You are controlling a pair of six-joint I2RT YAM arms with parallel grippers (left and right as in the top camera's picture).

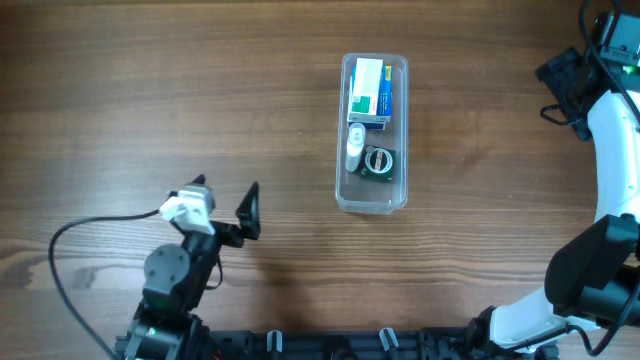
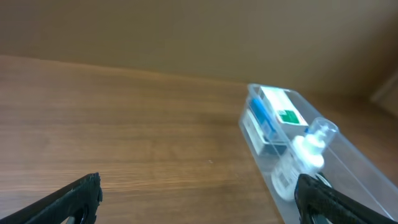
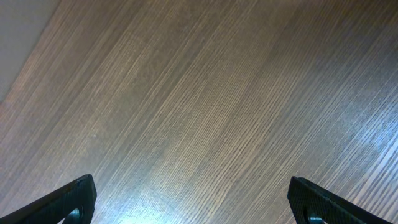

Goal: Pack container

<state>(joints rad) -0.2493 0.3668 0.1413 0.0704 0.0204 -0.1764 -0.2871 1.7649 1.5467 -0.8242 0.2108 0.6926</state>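
Observation:
The clear plastic container (image 1: 374,200) stands lengthwise in the middle of the table. It holds a white, green and blue box (image 1: 368,93), a small white bottle (image 1: 355,150) and a dark round item (image 1: 380,162). In the left wrist view the container (image 2: 348,155) lies ahead to the right, with the box (image 2: 280,112) and bottle (image 2: 308,152) inside. My left gripper (image 1: 235,212) (image 2: 199,202) is open and empty, left of and nearer than the container. My right gripper (image 3: 193,202) is open and empty over bare wood; overhead it sits at the far right edge (image 1: 570,85).
The wooden table (image 1: 150,100) shows no other loose objects. A black cable (image 1: 75,235) loops beside the left arm base. The right arm's white link (image 1: 615,150) runs along the right edge.

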